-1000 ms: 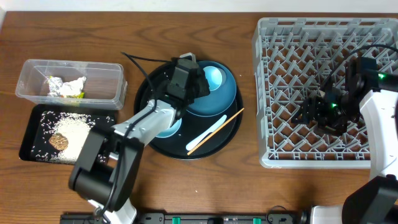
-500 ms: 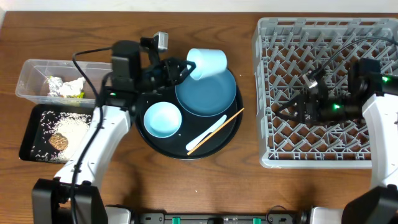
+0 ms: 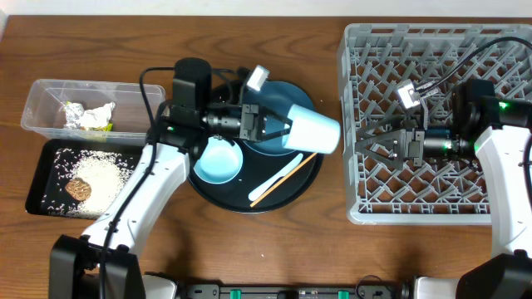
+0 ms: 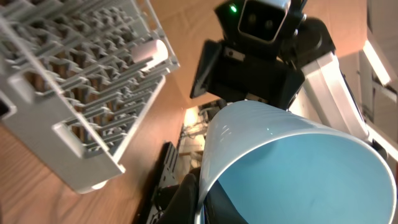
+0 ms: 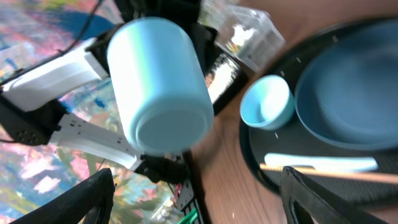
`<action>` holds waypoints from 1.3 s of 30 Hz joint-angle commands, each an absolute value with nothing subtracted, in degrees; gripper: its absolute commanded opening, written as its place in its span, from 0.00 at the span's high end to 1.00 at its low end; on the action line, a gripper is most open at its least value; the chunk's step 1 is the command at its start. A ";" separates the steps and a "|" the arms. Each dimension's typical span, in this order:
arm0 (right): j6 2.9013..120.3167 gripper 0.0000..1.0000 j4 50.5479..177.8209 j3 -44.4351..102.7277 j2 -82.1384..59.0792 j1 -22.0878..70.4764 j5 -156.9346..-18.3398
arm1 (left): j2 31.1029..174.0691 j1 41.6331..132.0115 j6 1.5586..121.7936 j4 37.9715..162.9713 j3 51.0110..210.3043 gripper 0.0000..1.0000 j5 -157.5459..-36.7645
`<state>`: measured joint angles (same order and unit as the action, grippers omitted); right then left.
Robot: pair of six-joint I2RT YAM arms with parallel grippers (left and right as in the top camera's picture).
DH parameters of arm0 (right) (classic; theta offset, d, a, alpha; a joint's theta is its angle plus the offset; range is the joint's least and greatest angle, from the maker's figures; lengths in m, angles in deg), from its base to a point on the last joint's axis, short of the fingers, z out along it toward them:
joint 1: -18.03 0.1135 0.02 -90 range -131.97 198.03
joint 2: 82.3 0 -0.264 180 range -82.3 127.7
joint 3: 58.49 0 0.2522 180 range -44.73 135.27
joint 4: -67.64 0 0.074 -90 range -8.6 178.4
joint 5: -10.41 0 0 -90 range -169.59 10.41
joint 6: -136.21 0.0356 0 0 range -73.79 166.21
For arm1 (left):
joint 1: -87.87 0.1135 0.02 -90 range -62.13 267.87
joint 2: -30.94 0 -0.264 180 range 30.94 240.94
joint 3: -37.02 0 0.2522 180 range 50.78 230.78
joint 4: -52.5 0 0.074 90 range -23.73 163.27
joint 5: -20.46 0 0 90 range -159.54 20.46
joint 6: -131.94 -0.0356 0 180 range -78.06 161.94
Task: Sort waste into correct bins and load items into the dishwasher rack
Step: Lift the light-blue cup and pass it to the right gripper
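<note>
My left gripper is shut on the rim of the pale blue cup, holding it on its side in the air above the right part of the blue plate, base pointing at the dishwasher rack. In the left wrist view one finger sits outside the cup wall and one inside. My right gripper hangs open over the rack's left part, facing the cup, a short gap away. The light blue bowl, white knife and chopstick lie on the round black tray.
The clear tub at far left holds the tissue and wrapper. In front of it the shallow black tray holds rice and the biscuit lump. Bare wood separates the round tray from the rack.
My left arm has carried the cup from the plate's far edge to the right, toward the rack. My right gripper has spread wider and turned to face it.
</note>
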<state>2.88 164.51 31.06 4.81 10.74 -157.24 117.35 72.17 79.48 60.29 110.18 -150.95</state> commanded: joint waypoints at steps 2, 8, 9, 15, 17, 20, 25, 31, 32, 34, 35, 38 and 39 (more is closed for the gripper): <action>-3.63 0.20 164.51 31.61 4.17 12.80 -163.08 | 117.09 71.14 80.18 59.04 111.51 0.94 -153.31; -6.50 0.16 164.49 31.61 4.17 15.48 -164.39 | 117.09 71.12 80.22 58.56 111.51 0.94 -152.43; -7.02 0.16 164.44 31.58 4.17 15.97 -165.11 | 117.09 71.12 80.22 58.10 111.51 0.94 -152.43; -9.51 0.18 163.85 31.61 4.17 18.33 -167.45 | 117.09 71.12 83.52 53.05 111.51 0.94 -152.41; -10.89 0.19 163.85 31.61 4.17 18.94 -168.72 | 117.09 71.12 84.90 50.76 111.51 0.94 -152.23; -11.31 0.19 163.42 31.61 4.17 19.37 -168.87 | 117.09 71.12 86.82 48.38 111.51 0.94 -151.78; -11.28 0.19 162.15 31.61 4.20 19.62 -168.87 | 117.09 70.92 87.28 47.89 111.51 0.94 -151.40; -11.28 0.22 161.03 31.61 4.20 19.83 -168.87 | 117.09 69.57 87.24 47.76 111.51 0.94 -151.36; -11.28 0.24 160.84 31.61 4.20 19.94 -168.87 | 117.09 69.37 87.24 47.68 111.51 0.94 -151.38; -11.28 0.27 160.34 31.61 4.20 20.16 -168.87 | 117.09 69.13 87.26 47.70 111.51 0.94 -151.38; -11.26 0.28 160.20 31.61 4.20 20.27 -168.87 | 117.09 69.13 87.28 47.72 111.51 0.94 -151.38; -11.28 0.29 159.94 31.61 4.20 20.73 -168.87 | 117.09 69.13 87.28 47.70 111.51 0.94 -151.38; -11.28 0.30 159.77 31.61 4.20 20.82 -168.87 | 117.09 69.13 87.28 47.72 111.51 0.94 -151.40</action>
